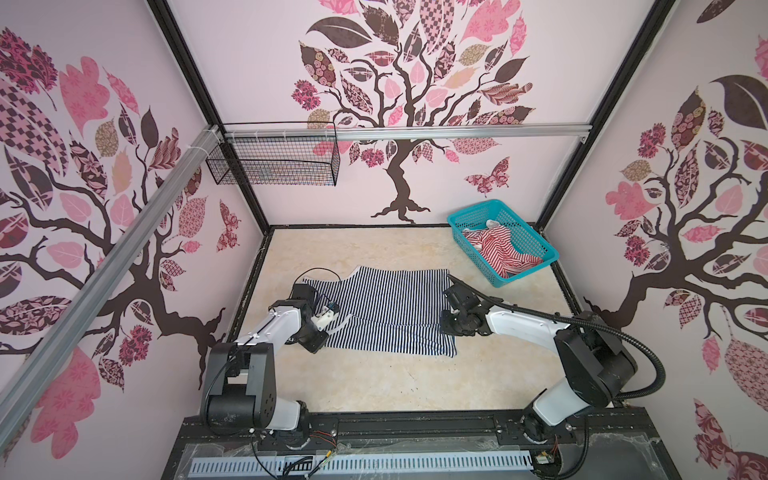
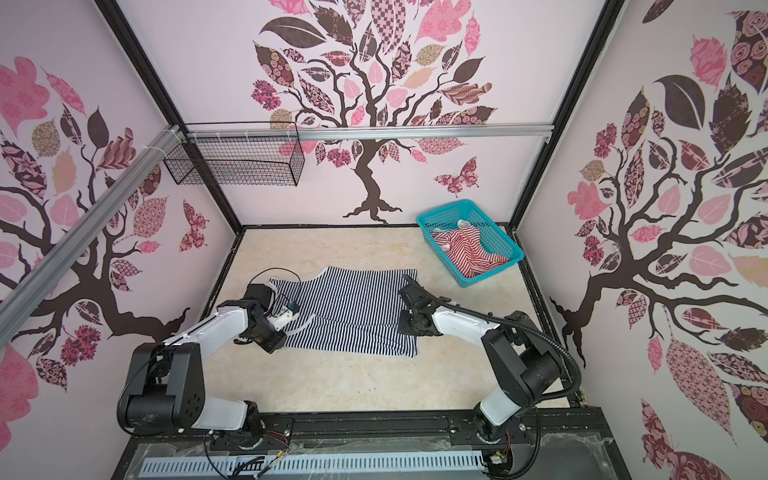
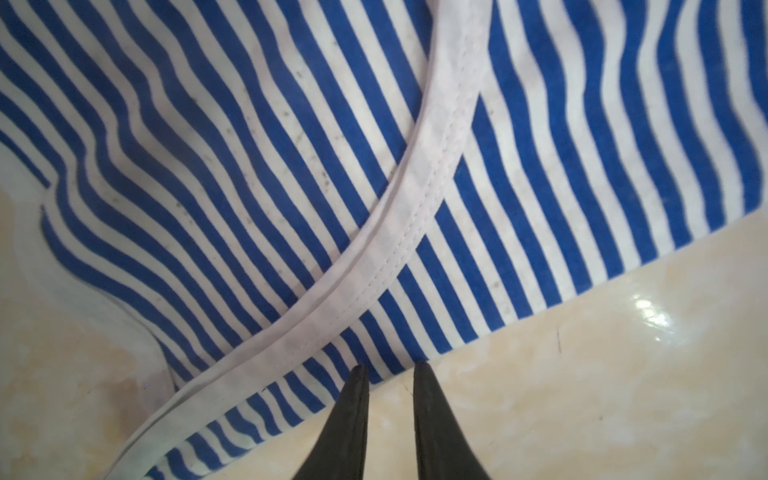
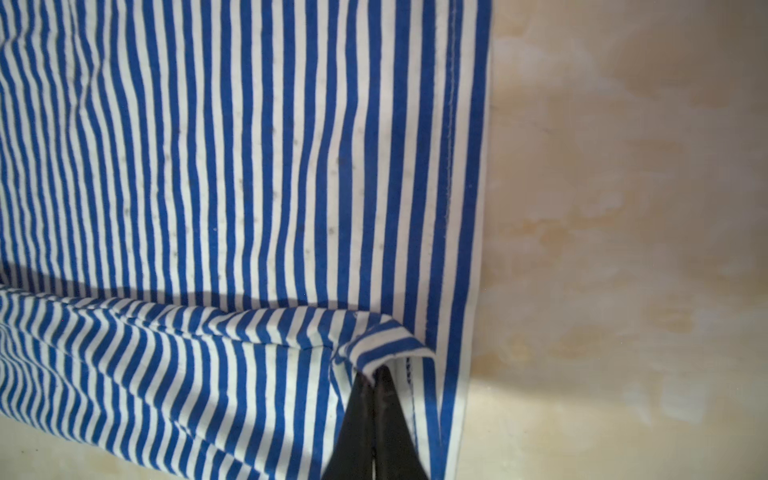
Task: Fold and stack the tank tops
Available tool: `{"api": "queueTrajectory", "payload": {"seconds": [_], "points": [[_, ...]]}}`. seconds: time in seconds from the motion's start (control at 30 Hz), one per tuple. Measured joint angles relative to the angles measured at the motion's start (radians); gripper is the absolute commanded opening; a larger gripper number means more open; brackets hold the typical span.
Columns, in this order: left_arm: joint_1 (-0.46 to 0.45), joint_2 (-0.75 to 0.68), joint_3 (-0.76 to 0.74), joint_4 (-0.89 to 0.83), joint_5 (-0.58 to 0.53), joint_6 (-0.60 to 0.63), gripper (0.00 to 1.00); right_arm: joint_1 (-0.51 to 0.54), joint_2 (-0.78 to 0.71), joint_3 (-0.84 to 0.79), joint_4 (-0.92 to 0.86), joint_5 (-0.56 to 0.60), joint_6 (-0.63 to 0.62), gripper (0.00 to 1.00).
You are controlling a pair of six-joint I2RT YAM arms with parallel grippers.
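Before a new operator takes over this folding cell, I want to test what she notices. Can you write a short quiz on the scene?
1. True or false: the red-and-white tank top lies inside the teal basket.
2. The right gripper is: A) open, holding nothing; B) shut on a fold of the navy-and-white tank top; C) shut on the basket's rim.
3. Fill in: the left gripper, at that top's edge, has its jaws ___.
Key: 1 true; 2 B; 3 open.
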Motion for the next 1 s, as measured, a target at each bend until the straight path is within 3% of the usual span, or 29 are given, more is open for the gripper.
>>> {"api": "queueTrajectory", "payload": {"seconds": [0.4, 0.47, 0.53, 0.63, 0.87, 1.0], "points": [[-0.003, 0.016, -0.015, 0.027, -0.032, 0.01, 0.23, -0.074, -0.089, 0.0, -0.007, -0.016, -0.016, 0.02], [-0.004, 0.016, -0.015, 0.028, -0.034, 0.011, 0.23, -0.077, -0.083, 0.0, -0.006, -0.023, -0.019, 0.13], [-0.004, 0.016, -0.015, 0.029, -0.036, 0.011, 0.23, -0.076, -0.068, 0.001, -0.003, -0.027, -0.02, 0.37], [-0.004, 0.015, -0.015, 0.03, -0.04, 0.01, 0.23, -0.077, -0.035, 0.005, -0.009, -0.024, -0.026, 0.47], [-0.003, -0.006, -0.017, 0.027, -0.053, 0.002, 0.23, -0.061, -0.04, 0.047, -0.053, 0.021, -0.026, 0.46], [-0.003, -0.056, -0.01, 0.014, -0.061, -0.016, 0.24, 0.031, -0.07, 0.084, -0.078, 0.055, -0.014, 0.45]]}}
